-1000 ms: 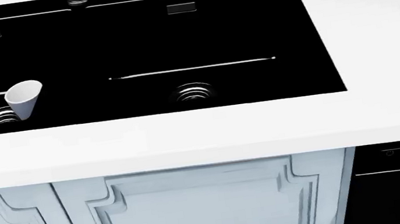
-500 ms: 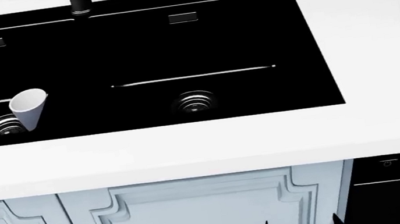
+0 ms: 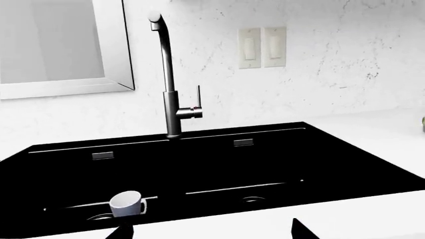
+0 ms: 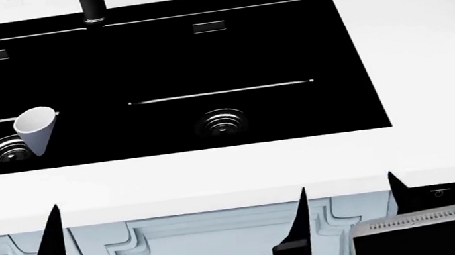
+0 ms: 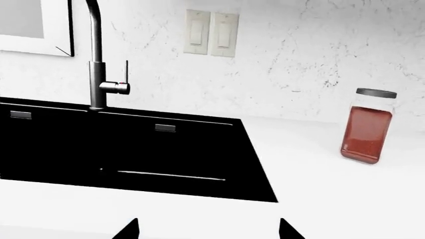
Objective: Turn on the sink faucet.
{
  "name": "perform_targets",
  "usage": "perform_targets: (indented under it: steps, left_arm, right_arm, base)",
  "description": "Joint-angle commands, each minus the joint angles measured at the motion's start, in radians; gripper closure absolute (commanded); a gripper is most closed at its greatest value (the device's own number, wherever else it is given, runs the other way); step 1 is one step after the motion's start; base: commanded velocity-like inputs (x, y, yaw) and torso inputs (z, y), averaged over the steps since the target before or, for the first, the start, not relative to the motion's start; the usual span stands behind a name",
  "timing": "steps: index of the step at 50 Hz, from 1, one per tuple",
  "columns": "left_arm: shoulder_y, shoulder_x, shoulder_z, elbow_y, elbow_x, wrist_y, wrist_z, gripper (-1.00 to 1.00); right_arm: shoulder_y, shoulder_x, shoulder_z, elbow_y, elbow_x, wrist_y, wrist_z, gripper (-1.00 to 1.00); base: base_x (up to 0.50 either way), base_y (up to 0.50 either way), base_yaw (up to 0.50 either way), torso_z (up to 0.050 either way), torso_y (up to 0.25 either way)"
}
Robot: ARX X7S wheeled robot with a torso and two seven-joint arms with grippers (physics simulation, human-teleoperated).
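Now risen into head view at the white worktop (image 4: 216, 176) edge, both claws, left (image 4: 6, 229) and right (image 4: 347, 201), spread open and empty, well short of the tall matte-black sink faucet (image 3: 171, 107), lever untouched.

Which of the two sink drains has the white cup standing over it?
The left basin's drain: the white cup stands upright at it. The right basin's drain is uncovered.

Both tools, left (image 4: 9, 228) and right (image 4: 347, 197), stood before the worktop (image 4: 215, 169). Beyond them lay the sink (image 4: 156, 64), a cup (image 4: 36, 129) inside at left; the faucet (image 3: 174, 94) rose behind, a jar (image 5: 367, 126) far right.
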Motion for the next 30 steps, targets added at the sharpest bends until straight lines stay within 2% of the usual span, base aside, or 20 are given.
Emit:
perform_targets:
  steps: [1,6,12,19,25,30]
  left_arm:
    - [-0.180,-0.035,-0.026,0.118,-0.076,-0.248,0.002,-1.00]
    - [-0.253,-0.034,-0.058,0.204,-0.123,-0.387,-0.009,-1.00]
    - [-0.432,-0.023,-0.111,0.291,-0.204,-0.624,-0.021,-1.00]
    - [-0.446,-0.038,-0.119,0.292,-0.256,-0.634,-0.056,-1.00]
    - [-0.454,-0.082,-0.137,0.293,-0.396,-0.619,-0.169,-1.00]
    - [-0.541,-0.088,-0.171,0.278,-0.474,-0.670,-0.208,-1.00]
  right_arm:
    - [0.171,0.046,-0.030,-0.179,0.002,0.281,0.006,-1.00]
    - [0.289,0.056,-0.053,-0.230,0.009,0.406,0.001,-1.00]
    - [0.407,0.057,-0.070,-0.270,0.017,0.526,0.001,-1.00]
    - [0.469,0.051,-0.063,-0.291,0.027,0.594,-0.001,-1.00]
    - [0.475,0.054,-0.069,-0.297,0.030,0.603,0.000,-1.00]
    - [0.594,0.071,-0.080,-0.311,0.039,0.742,-0.006,-1.00]
  base:
    - [0.00,0.00,0.00,0.050,0.049]
    - [0.00,0.00,0.00,0.050,0.048]
    - [0.00,0.00,0.00,0.050,0.049]
    - [0.00,0.49,0.00,0.050,0.048]
    - [0.00,0.50,0.00,0.050,0.049]
    - [0.00,0.23,0.00,0.050,0.050]
